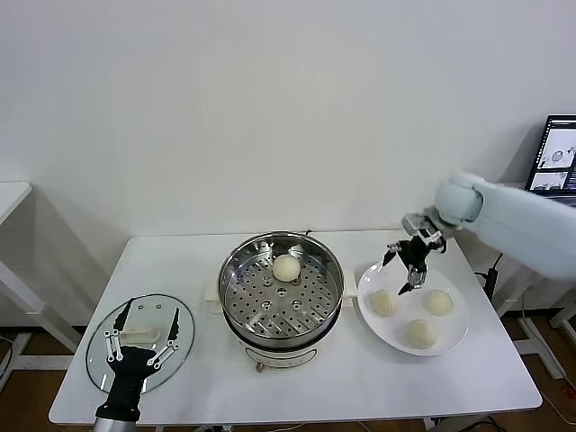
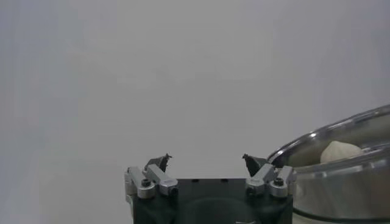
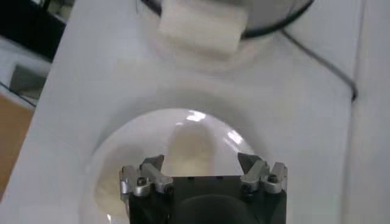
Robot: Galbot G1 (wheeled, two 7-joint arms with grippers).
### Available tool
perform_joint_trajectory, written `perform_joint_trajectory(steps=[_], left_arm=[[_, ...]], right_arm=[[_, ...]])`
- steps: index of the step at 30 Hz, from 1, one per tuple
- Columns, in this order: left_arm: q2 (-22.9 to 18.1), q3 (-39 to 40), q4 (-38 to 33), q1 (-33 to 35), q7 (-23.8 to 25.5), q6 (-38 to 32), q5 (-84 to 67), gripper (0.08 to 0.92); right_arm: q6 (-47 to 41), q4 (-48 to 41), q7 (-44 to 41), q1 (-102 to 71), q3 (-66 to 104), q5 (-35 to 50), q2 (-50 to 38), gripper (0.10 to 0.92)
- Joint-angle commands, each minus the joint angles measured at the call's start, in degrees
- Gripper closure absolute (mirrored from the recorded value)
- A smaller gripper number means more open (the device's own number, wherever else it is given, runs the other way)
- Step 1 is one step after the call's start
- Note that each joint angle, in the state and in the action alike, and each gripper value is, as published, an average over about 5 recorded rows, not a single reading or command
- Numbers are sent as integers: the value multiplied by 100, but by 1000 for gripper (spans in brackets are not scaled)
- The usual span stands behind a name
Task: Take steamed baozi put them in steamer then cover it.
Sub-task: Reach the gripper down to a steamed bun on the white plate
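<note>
**A:** Stainless steel first: the steamer (image 1: 282,297) sits at the centre of the head view on the white table (image 1: 450,378), with one baozi (image 1: 286,267) resting on the perforated tray toward the upper part of the pot.

**B:** And the remaining buns?

**A:** Three more (image 1: 384,303) (image 1: 437,301) (image 1: 420,333) lie on the white plate (image 1: 454,346), right of centre, just beside the steamer.

**B:** Where is the right gripper (image 1: 407,267)?

**A:** Hanging over the plate's upper left edge, just above the leftmost bun, fingers spread wide and grasping nothing. Its wrist view shows a bun (image 3: 190,149) between the parted tips.

**B:** The cover?

**A:** The glass cover (image 1: 139,343) lies flat at the lower left of the head view, well apart from the pot. The left gripper (image 1: 141,345) hovers over it, fingers released and empty, straddling the whitish handle (image 1: 137,336).
</note>
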Motion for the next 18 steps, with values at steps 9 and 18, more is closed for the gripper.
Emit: perform_joint_trajectory(steps=[9, 18], left_arm=[[-21, -33, -5, 65, -44, -37, 37, 177], [-32, -15, 21, 65, -66, -43, 48, 177]], right_arm=[[-225, -987, 245, -870, 306, -300, 642, 203], [-212, -1215, 277, -1036, 409, -426, 810, 203]])
